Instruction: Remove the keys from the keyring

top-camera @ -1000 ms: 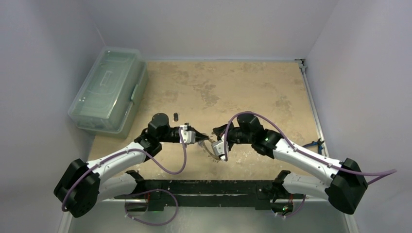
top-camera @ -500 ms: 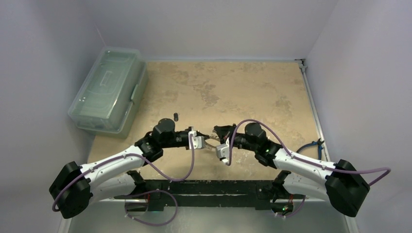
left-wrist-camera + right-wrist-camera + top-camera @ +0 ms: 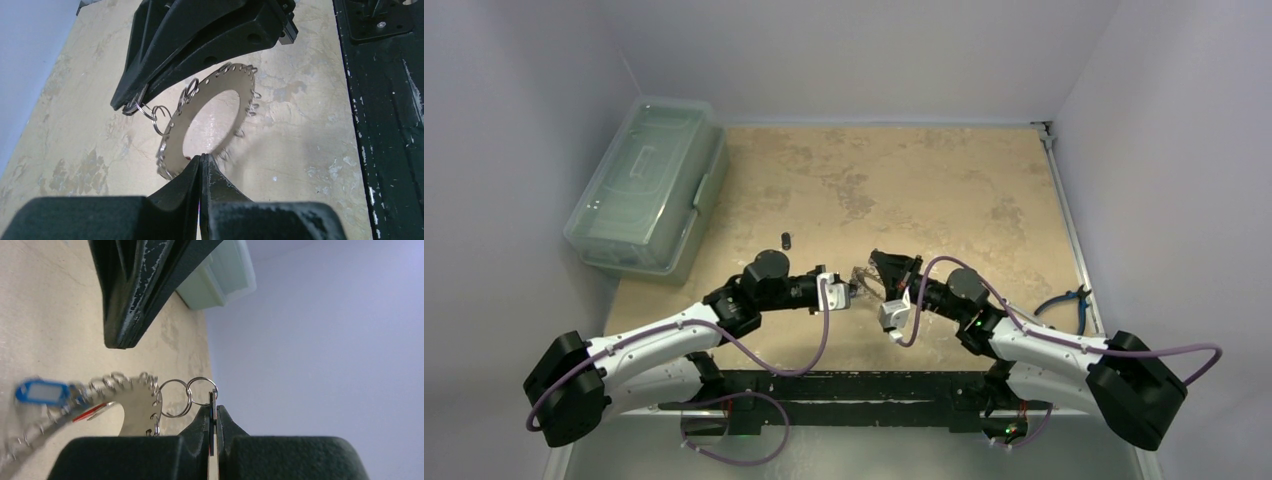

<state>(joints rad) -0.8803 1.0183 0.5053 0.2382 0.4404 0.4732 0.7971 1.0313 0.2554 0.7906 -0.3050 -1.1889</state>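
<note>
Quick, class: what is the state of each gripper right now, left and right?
Left gripper: shut on nothing.
Right gripper: shut on a key, seen edge-on.

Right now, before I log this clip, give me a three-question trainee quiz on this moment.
1. True or false: the left tool is shut on the edge of the keyring.
2. What joins the keyring to the key pinched in the right tool? A) small split rings B) string C) nothing
3. Fill in: a ___ plastic tag hangs on the keyring.
Key: 1 false; 2 A; 3 blue.
</note>
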